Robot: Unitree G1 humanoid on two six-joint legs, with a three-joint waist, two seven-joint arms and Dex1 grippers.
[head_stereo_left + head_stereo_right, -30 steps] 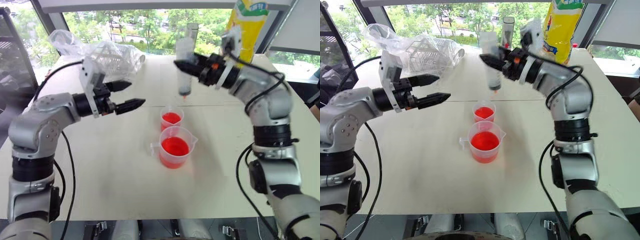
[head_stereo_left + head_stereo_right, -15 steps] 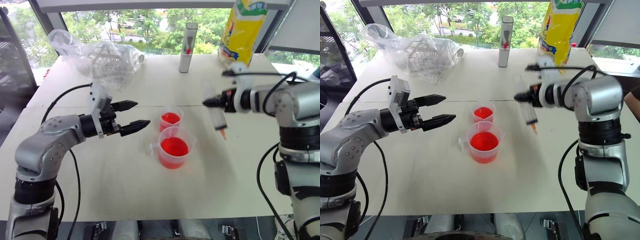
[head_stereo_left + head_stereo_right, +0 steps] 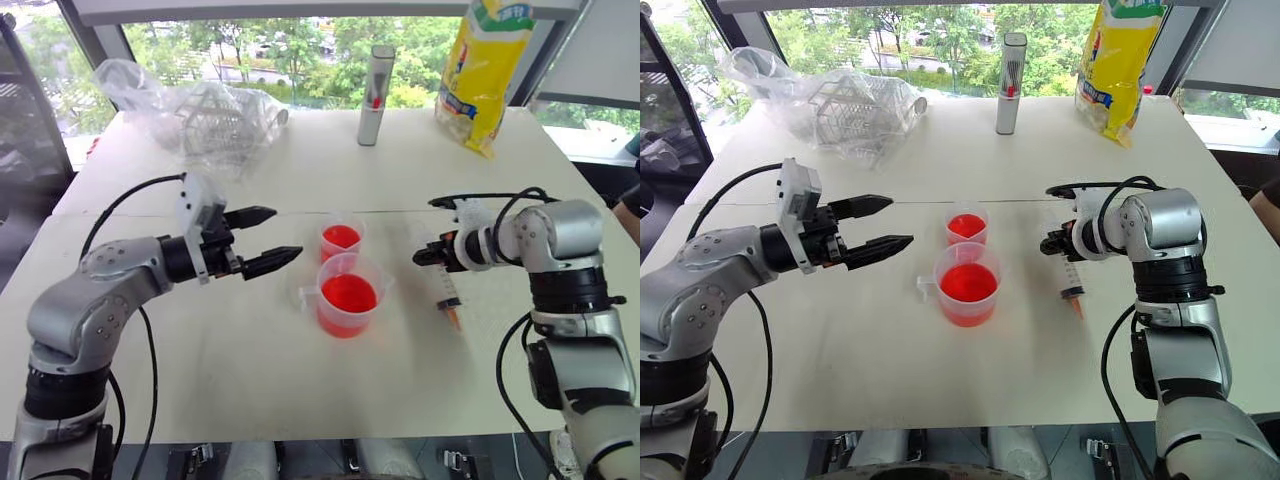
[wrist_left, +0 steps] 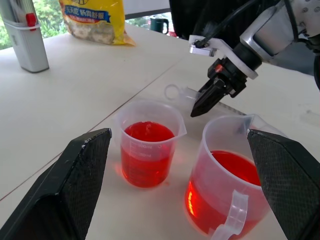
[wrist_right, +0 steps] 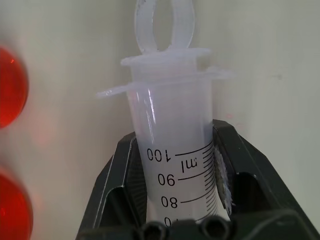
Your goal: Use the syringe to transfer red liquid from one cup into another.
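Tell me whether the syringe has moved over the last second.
Yes. The syringe went from upright above the smaller cup down to the table, on the right gripper side of both cups.

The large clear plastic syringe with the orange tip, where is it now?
The large clear plastic syringe lies on the white table, between the right gripper's fingers, right of the handled beaker.

Silver-grey jointed arms [image 3: 90,300], black cables, black two-fingered tools [image 3: 262,240].
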